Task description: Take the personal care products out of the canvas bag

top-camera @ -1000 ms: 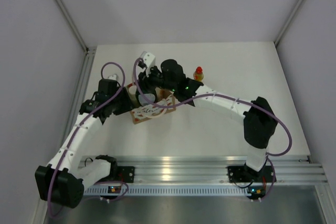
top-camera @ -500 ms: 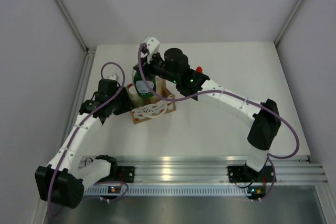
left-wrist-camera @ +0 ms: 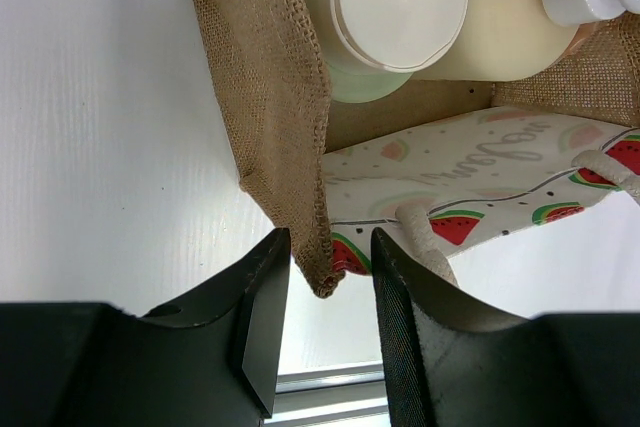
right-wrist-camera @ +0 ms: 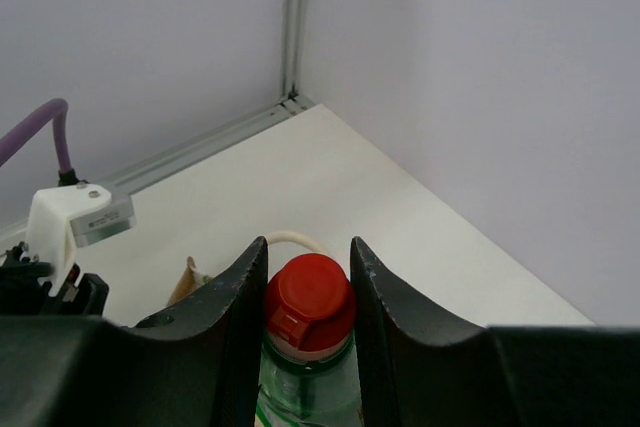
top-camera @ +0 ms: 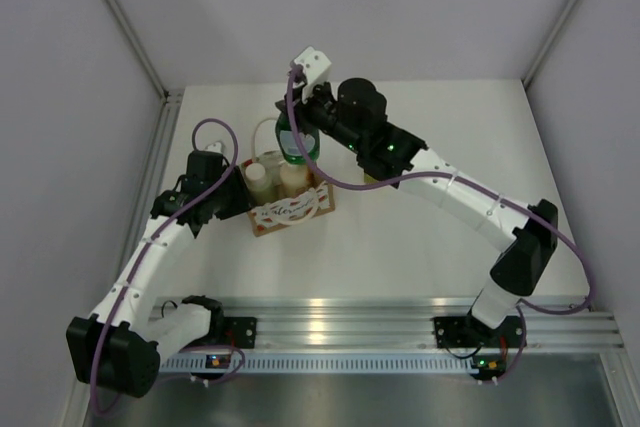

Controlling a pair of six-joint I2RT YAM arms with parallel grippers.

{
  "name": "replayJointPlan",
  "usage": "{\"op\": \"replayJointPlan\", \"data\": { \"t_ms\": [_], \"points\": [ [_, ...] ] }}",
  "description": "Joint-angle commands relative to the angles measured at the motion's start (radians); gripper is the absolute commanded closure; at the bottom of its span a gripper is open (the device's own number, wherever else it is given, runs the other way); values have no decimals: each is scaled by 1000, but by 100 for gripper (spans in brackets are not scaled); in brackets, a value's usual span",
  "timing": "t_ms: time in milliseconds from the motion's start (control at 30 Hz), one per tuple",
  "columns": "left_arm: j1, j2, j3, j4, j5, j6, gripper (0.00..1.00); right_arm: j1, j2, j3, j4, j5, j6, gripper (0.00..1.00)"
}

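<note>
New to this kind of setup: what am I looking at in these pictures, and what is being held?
A left arm and a right arm, each ending in a two-finger gripper, are bolted at the near edge of a white table. The overhead picture comes from a fixed camera above them; the other two come from a camera on each wrist, looking past its own fingers. On the table stands a canvas bag holding a cream pump bottle and a white-capped cylinder. The right gripper clamps a green bottle with a red cap, held up over the bag. The left gripper straddles the bag's corner; how firmly is unclear.
</note>
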Motion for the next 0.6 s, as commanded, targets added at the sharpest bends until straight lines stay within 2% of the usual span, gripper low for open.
{"op": "replayJointPlan", "data": {
  "t_ms": [0,267,467,567],
  "points": [
    [-6,-24,-9,5,-8,5,57,-41,-137,58,120,63,-33,100],
    [-6,-33,-10,5,-13,4,57,-155,-259,-37,120,129,5,100],
    [-6,-36,-12,5,-13,2,57,-349,-356,-99,91,79,124,100],
    [-6,-36,-10,5,-11,4,57,-449,-396,-123,74,66,125,100]
  ]
}}
